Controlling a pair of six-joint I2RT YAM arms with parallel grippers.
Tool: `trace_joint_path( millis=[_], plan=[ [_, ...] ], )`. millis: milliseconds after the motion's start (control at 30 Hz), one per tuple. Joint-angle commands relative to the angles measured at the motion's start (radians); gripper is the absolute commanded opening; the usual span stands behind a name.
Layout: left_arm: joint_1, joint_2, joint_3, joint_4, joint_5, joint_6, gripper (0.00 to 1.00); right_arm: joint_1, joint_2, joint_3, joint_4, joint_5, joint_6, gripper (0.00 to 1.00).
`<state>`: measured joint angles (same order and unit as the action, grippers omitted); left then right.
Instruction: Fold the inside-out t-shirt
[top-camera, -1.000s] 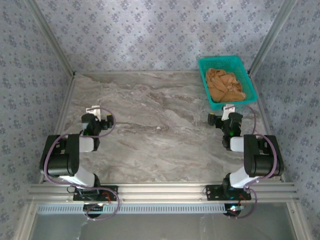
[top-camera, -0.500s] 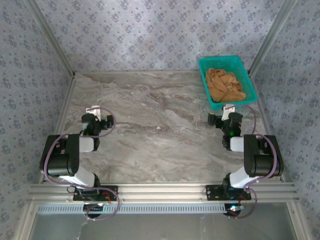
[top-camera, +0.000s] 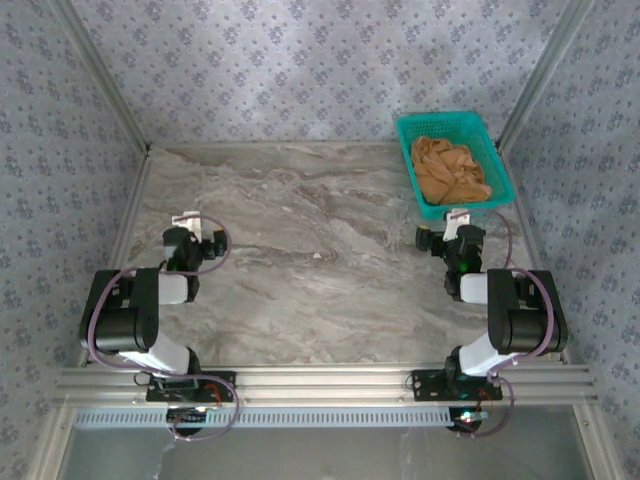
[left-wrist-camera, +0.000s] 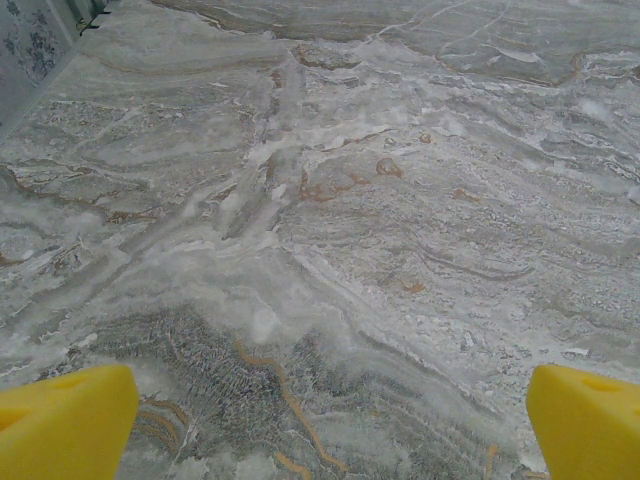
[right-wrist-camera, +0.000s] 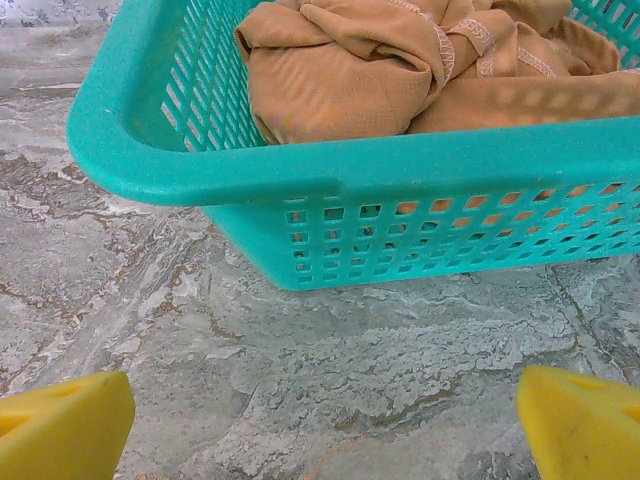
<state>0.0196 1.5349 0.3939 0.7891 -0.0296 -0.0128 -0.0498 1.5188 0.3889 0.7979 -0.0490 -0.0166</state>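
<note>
- The crumpled tan-orange cotton t-shirt (top-camera: 450, 170), its stitched seams showing, lies bunched inside the teal perforated plastic basket (top-camera: 435, 116), which stands on the grey marbled counter (top-camera: 320, 270).
- The right hand (top-camera: 455, 218) sits just in front of the basket's near wall, its yellow-tipped fingers (right-wrist-camera: 60, 415) spread wide, grasping nothing.
- The left hand (top-camera: 190, 222) hangs well to the left of the basket over bare counter, likewise released and empty.

soft matt cloth t-shirt (right-wrist-camera: 370, 70) in perforated plastic basket (right-wrist-camera: 300, 180) on smooth marbled table (left-wrist-camera: 330, 230).
</note>
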Motion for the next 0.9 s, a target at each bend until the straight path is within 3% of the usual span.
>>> trace_joint_path(
  millis=[0,167,300,433,567,600,667,700,800,867],
  plan=[
    [0.004,-0.002,0.023,0.019,0.016,-0.009,1.00,0.004,0.005,-0.002,0.018,0.011,-0.017,1.00],
    [0.004,-0.002,0.023,0.019,0.015,-0.010,1.00,0.013,0.002,-0.008,0.027,0.030,-0.022,1.00],
    [0.004,-0.002,0.023,0.019,0.015,-0.010,1.00,0.079,-0.090,-0.049,0.039,0.183,-0.047,1.00],
    [-0.001,-0.032,0.025,-0.002,0.028,0.003,1.00,0.172,-0.336,0.047,-0.360,0.357,-0.035,1.00],
    [-0.067,-0.287,0.163,-0.461,0.000,-0.011,1.00,0.198,-0.528,0.153,-0.585,0.424,0.034,1.00],
    [-0.091,-0.336,0.186,-0.521,-0.005,-0.013,1.00,0.195,-0.553,0.194,-0.652,0.460,0.122,1.00],
    [-0.161,-0.448,0.221,-0.641,-0.033,-0.034,1.00,0.177,-0.586,0.316,-0.953,0.591,0.491,1.00],
    [-0.193,-0.497,0.228,-0.679,-0.047,-0.067,1.00,0.139,-0.587,0.346,-1.003,0.567,0.590,1.00],
    [-0.223,-0.610,0.238,-0.831,-0.051,-0.251,1.00,0.004,-0.505,0.435,-0.977,0.256,0.598,1.00],
    [-0.222,-0.653,0.210,-0.882,-0.134,-0.416,1.00,-0.019,-0.402,0.526,-1.022,0.191,0.624,1.00]
  ],
)
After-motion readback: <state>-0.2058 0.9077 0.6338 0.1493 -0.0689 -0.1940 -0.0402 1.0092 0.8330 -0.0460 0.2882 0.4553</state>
